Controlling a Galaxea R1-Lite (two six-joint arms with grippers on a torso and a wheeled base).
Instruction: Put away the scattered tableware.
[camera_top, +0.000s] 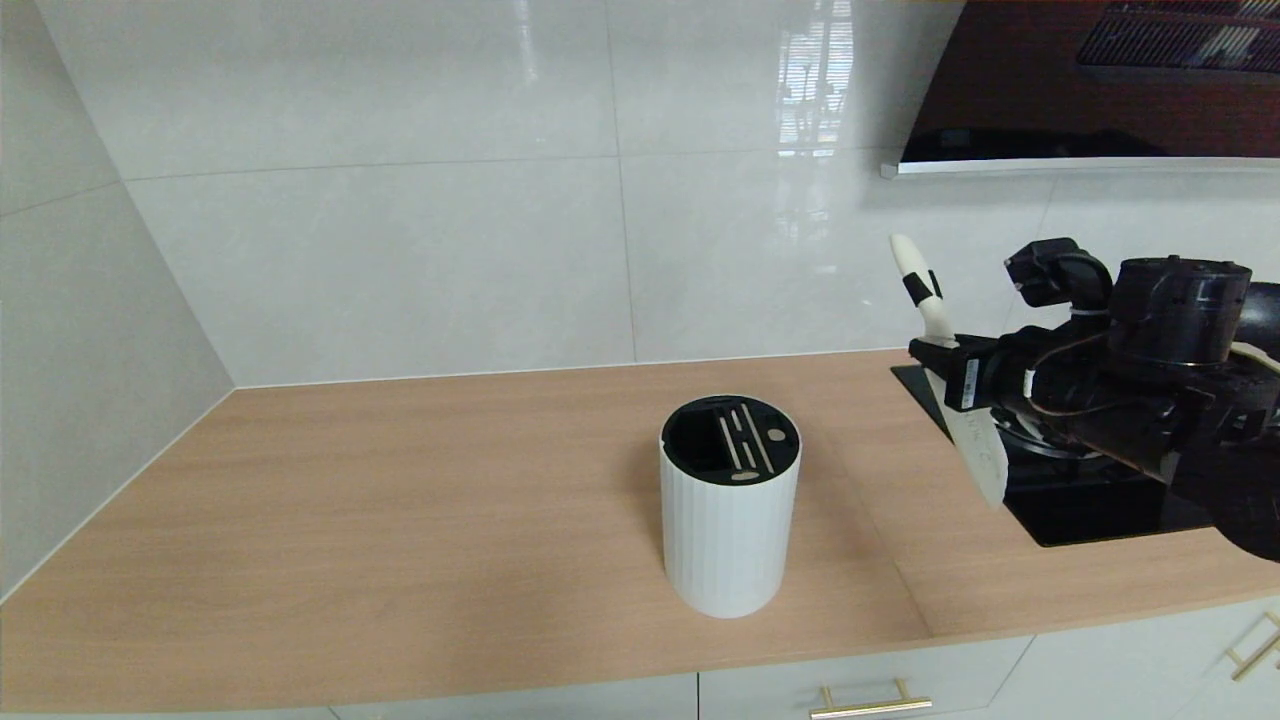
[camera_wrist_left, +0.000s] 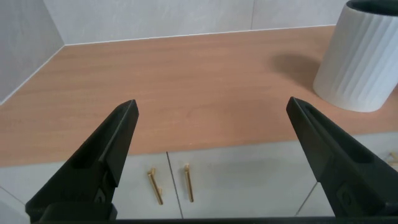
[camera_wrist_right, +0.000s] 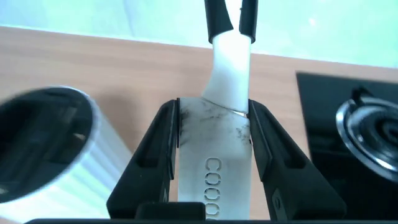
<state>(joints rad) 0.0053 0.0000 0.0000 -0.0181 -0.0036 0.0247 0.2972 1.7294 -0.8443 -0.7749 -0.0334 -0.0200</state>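
My right jaws are clamped on the white knife (camera_top: 978, 450), holding it up over the cooktop (camera_top: 1085, 515), just right of the ribbed holder (camera_top: 730, 545) on the wooden surface (camera_top: 400, 500). Left jaws are wide apart, near the surface's front edge.

The table (camera_top: 400, 500) has a pale wood-grain surface, smooth and matt. The utensil holder (camera_top: 728, 540) has a white, matt, plastic-looking wall ribbed with fine upright grooves, and its slotted top insert (camera_top: 700, 445) is matt black. The knife (camera_top: 978, 440) has a smooth white blade smudged with dark marks and a cream handle with a black band. Both the right hand (camera_wrist_right: 213, 149) and the left hand (camera_wrist_left: 211, 106) look like matt black plastic. The wall tiles (camera_top: 400, 250) are glossy white and mirror the light. The cooktop (camera_top: 1100, 505) and the range hood (camera_top: 1050, 100) are glossy dark glass. The cabinet doors (camera_top: 1100, 660) are matt white with brass-coloured metal handles (camera_top: 870, 705).
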